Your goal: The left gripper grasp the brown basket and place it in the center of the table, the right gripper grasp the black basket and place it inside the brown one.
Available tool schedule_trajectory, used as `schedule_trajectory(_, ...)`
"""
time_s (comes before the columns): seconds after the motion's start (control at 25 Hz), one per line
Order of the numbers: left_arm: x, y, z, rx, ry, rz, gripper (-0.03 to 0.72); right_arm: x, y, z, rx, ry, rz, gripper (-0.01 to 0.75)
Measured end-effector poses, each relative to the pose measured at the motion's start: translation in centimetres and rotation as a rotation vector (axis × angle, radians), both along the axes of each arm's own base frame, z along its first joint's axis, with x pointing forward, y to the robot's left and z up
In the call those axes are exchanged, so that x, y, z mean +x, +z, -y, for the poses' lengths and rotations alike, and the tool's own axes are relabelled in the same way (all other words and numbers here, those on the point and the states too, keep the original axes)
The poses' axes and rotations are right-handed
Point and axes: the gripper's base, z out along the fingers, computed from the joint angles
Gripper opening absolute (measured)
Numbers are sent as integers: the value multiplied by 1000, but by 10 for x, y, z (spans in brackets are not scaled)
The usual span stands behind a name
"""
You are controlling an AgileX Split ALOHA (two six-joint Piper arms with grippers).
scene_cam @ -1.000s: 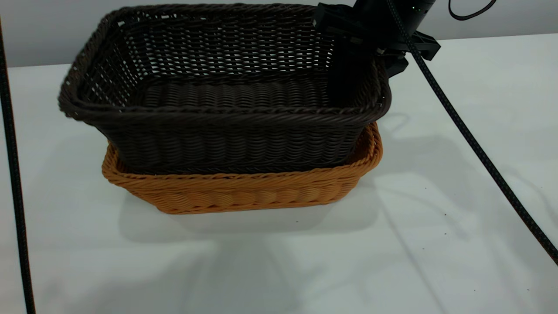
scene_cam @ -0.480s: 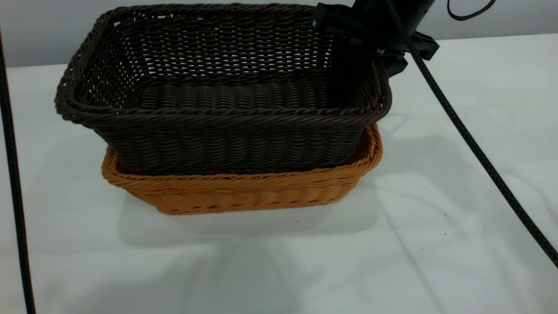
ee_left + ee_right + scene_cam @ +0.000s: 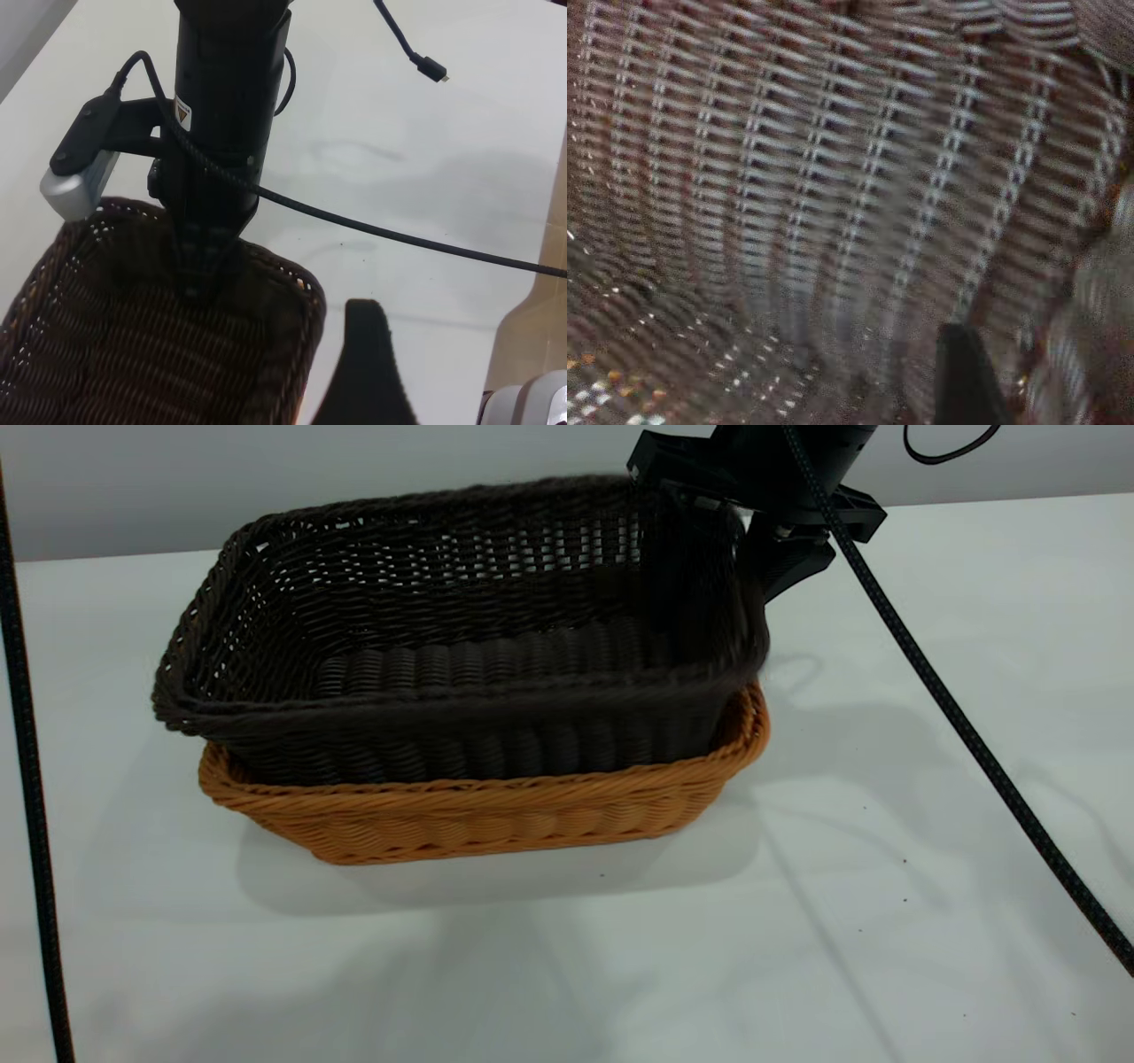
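Black basket (image 3: 461, 638): sat tilted inside the brown basket (image 3: 478, 819), its left end dropped low into the brown one and its right end raised, rim sloping up toward the right.
Brown basket: rested flat on the table (image 3: 886, 824), near the middle, its rim showing all along the near side below the black one.
Right gripper (image 3: 749, 558): stood at the raised right end wall of the black basket, coming down from above, with 1 finger inside the wall and the other outside it.
Right grip: whether it was clenched on the wall or had let go could not be told; the blur on the basket hid the contact.
Left gripper (image 3: 363, 372): hung clear of the baskets, out of the exterior view, holding nothing; only 1 dark finger showed, so its opening could not be told.
Long axis: both baskets ran left to right across the exterior view, roughly parallel, the black one reaching a little past the brown rim at the left.
Key relation: the right end lay directly under the right gripper, so seating it probably called for a straight drop there.
Nearer arm: the right.
Progress: nesting looked nearly finished.
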Motion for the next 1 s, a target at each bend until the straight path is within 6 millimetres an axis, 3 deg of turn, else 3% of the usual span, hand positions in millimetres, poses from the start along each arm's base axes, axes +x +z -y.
schedule_trajectory(0.36,0,0,0,-1,0,1,481,4,10,2,-30,23,32,428)
schedule_trajectory(0.8,1,0,-1,9,-6,17,481,14,87,16,-207,47,155,421)
schedule_trajectory(0.92,2,-1,-2,25,-4,28,479,10,105,21,-231,52,202,364)
schedule_trajectory(1.0,2,-2,-4,52,1,31,463,6,119,23,-226,47,240,285)
